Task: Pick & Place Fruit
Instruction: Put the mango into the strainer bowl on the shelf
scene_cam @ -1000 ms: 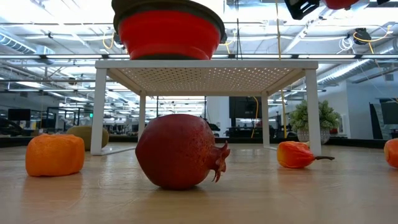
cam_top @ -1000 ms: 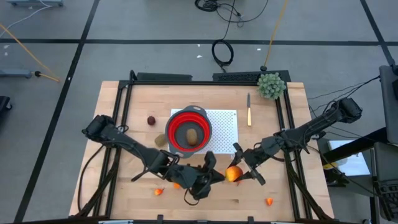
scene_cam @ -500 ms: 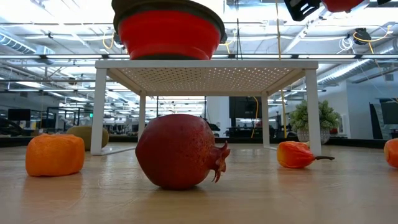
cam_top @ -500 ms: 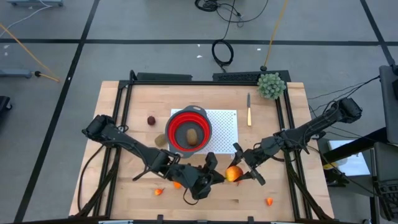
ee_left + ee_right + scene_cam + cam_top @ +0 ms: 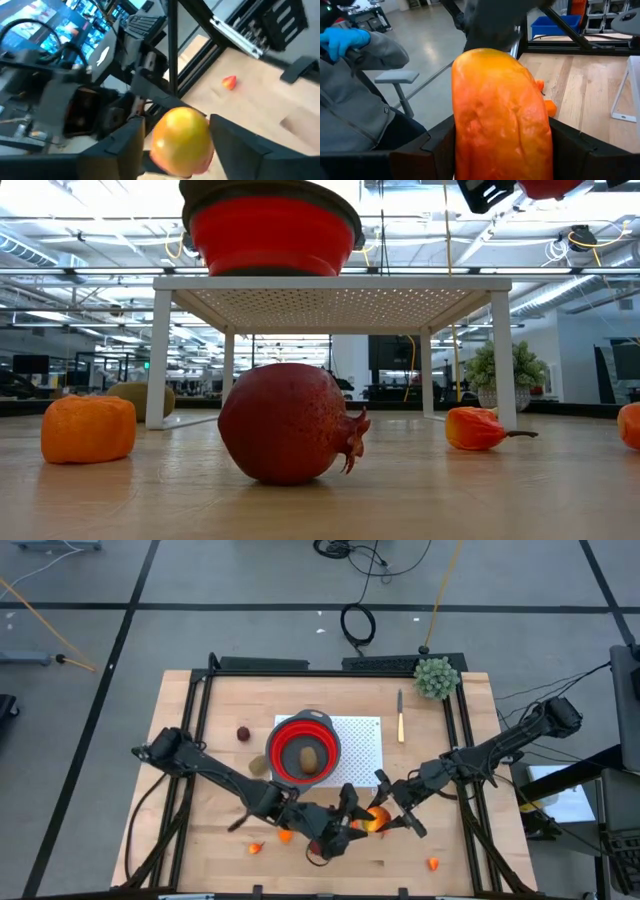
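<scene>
near the front edge of the bench [image 5: 200,710], seen from above, the two arms meet over one red-orange oblong fruit [image 5: 375,820]. the right gripper [image 5: 392,812] has its fingers closed around that fruit, which hangs above the wood. the left gripper [image 5: 352,816] reaches in from the other side, its fingers spread to either side of the same fruit; whether they touch it cannot be told from this view. a red bowl [image 5: 303,748] sits on a white perforated stand [image 5: 362,745] mid-bench with a brown kiwi [image 5: 309,758] inside. another kiwi [image 5: 258,767] lies just beside the bowl, a dark red ball [image 5: 243,733] stands apart toward the left rail. small orange bits [image 5: 432,863] lie by the front edge. a knife [image 5: 400,718] and a green bushy ball [image 5: 436,677] keep to the far right corner, leaving bare wood around them.

from bench height, a pomegranate [image 5: 288,423] sits close up, an orange piece [image 5: 88,428] to one side, room under the stand's legs.

the left wrist view shows its fingers [image 5: 125,150] wide, flanking the fruit [image 5: 181,141].

the right wrist view shows the fruit [image 5: 501,120] gripped between both fingers [image 5: 437,150]; a person's blue-gloved hand [image 5: 342,41] shows beyond the bench.
</scene>
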